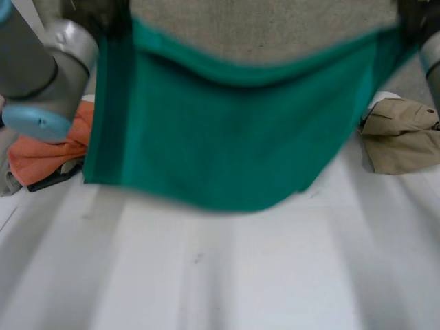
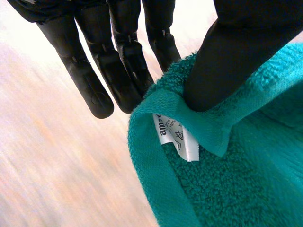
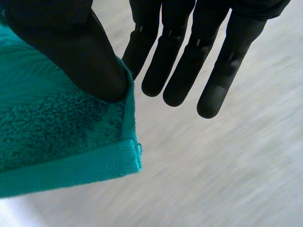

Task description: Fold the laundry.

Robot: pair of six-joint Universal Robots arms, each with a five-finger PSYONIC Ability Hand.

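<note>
Towel (image 1: pixel 227 144) over table (image 1: pixel 220 275), cloth (image 1: pixel 41 155) left, garment (image 1: pixel 402 134) right.

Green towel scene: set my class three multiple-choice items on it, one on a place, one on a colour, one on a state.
1. Where does the beige garment lie?
A) on the table beside the right arm
B) inside a basket
C) on the floor

2. What colour is the crumpled cloth by the left arm?
A) blue
B) orange
C) black

3. How is the green towel held?
A) flat on the table
B) hanging from one hand
C) lifted, each hand pinching a corner

Key: 1 A, it rests on the table at that side. 2 B, it is plainly orange. 3 C, the left hand and the right hand each press a thumb on a towel corner.
</note>
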